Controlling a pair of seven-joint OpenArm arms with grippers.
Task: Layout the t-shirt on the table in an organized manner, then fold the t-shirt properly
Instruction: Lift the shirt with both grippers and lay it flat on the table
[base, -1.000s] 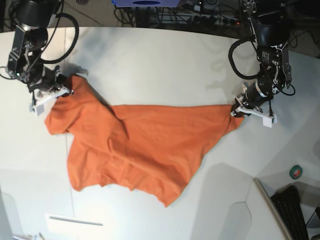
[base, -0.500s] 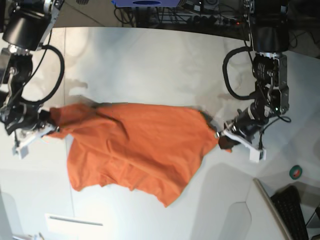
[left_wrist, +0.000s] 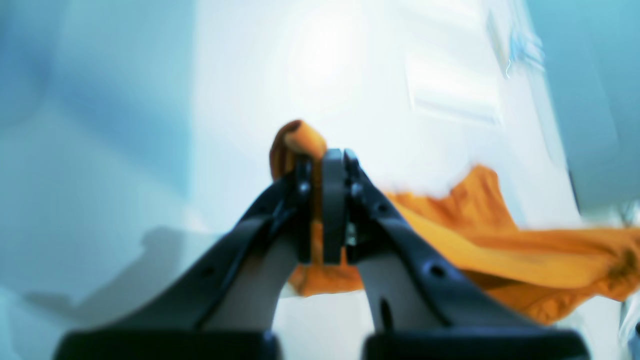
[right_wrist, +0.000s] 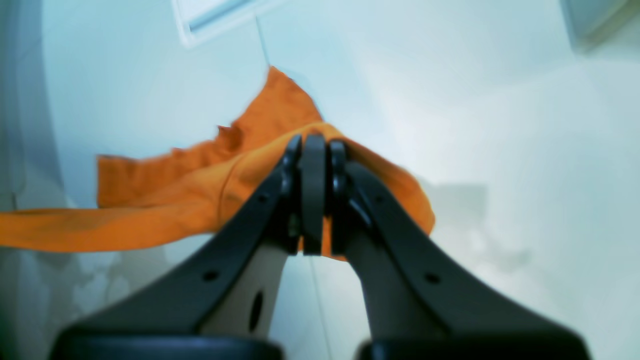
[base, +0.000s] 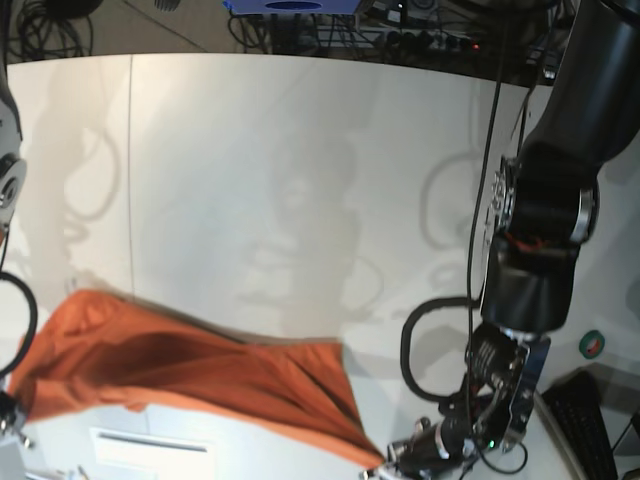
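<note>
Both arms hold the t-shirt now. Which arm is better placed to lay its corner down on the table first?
Neither clearly. The left gripper and the right gripper are both shut on the t-shirt, stretched between them near the table's front edge, so lowering together seems best.

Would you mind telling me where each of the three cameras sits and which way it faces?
Base: overhead, looking down on the table; both arms show, t-shirt stretched between.
Left wrist: behind the left gripper, looking along its fingers, shut on cloth.
Right wrist: behind the right gripper, likewise.
All views share the t-shirt.
</note>
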